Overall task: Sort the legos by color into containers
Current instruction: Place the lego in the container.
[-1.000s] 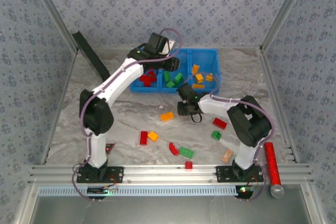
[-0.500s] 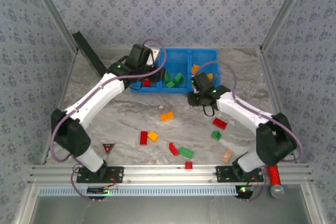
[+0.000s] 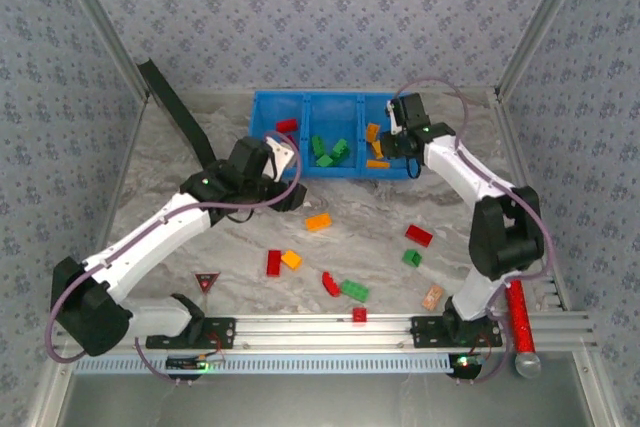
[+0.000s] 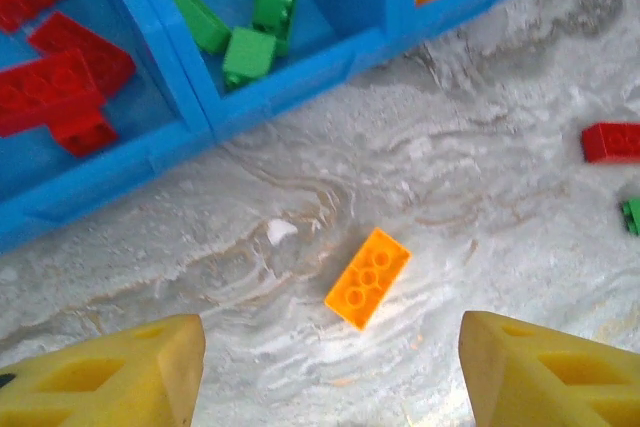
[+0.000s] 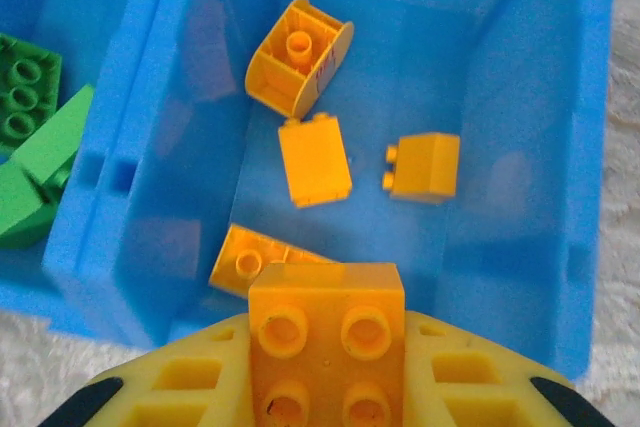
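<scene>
The blue tray (image 3: 335, 171) stands at the back with red legos (image 3: 287, 126) in its left compartment, green ones (image 3: 328, 152) in the middle and orange ones (image 3: 375, 137) on the right. My right gripper (image 3: 392, 144) hovers over the right compartment (image 5: 590, 147), shut on an orange brick (image 5: 326, 347), studs toward the camera. My left gripper (image 3: 288, 195) is open just in front of the tray (image 4: 300, 77). Between and ahead of its yellow fingers (image 4: 120, 377) an orange brick (image 4: 368, 278) lies on the marble, untouched.
Loose legos lie on the near table: red (image 3: 273, 263), orange (image 3: 291, 260), red (image 3: 331, 284), green (image 3: 354, 290), red (image 3: 419, 236), green (image 3: 411, 258). A tan block (image 3: 432, 297), red triangular sign (image 3: 206, 281), black strip (image 3: 175, 112) and glittery red cylinder (image 3: 518, 307) sit around them.
My left gripper has pulled back from the tray toward the near table and its jaws have opened. My right gripper has carried its orange brick up over the tray's right compartment.
</scene>
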Controlling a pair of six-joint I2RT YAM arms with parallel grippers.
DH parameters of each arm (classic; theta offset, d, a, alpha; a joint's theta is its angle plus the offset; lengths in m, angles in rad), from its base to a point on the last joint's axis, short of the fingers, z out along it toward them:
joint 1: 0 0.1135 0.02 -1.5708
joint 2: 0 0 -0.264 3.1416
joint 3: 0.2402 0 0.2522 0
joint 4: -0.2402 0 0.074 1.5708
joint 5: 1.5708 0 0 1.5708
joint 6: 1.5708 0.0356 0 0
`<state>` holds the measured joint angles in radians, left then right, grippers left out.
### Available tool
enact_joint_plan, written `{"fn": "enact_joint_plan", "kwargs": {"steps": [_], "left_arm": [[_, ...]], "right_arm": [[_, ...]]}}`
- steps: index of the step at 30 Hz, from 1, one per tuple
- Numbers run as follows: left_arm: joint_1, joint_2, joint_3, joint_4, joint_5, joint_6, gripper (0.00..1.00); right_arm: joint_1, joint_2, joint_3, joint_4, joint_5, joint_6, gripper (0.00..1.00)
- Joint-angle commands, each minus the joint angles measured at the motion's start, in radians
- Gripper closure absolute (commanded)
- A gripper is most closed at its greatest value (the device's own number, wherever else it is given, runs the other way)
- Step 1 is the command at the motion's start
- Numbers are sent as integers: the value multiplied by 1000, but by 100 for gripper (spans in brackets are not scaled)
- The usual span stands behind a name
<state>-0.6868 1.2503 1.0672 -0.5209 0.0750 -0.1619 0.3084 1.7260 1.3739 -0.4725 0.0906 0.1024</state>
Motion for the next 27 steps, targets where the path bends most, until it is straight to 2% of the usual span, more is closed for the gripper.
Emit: {"fn": "enact_joint_plan", "kwargs": {"steps": [1, 10, 14, 21, 27], "left_arm": [[-25, -37, -50, -16, 13, -16, 31], [-108, -69, -188, -68, -26, -158, 29], [-111, -126, -281, -48, -65, -242, 29], [-116, -230, -379, -74, -50, -313, 29], [-138, -255, -438, -70, -38, -375, 28]], "right_arm": [[-14, 100, 92, 9, -20, -43, 70], [-21, 289, 245, -31, -41, -45, 63], [-29, 307, 251, -31, -51, -47, 59], [-43, 313, 254, -33, -68, -50, 51], [-44, 293, 263, -43, -69, -45, 48]]}}
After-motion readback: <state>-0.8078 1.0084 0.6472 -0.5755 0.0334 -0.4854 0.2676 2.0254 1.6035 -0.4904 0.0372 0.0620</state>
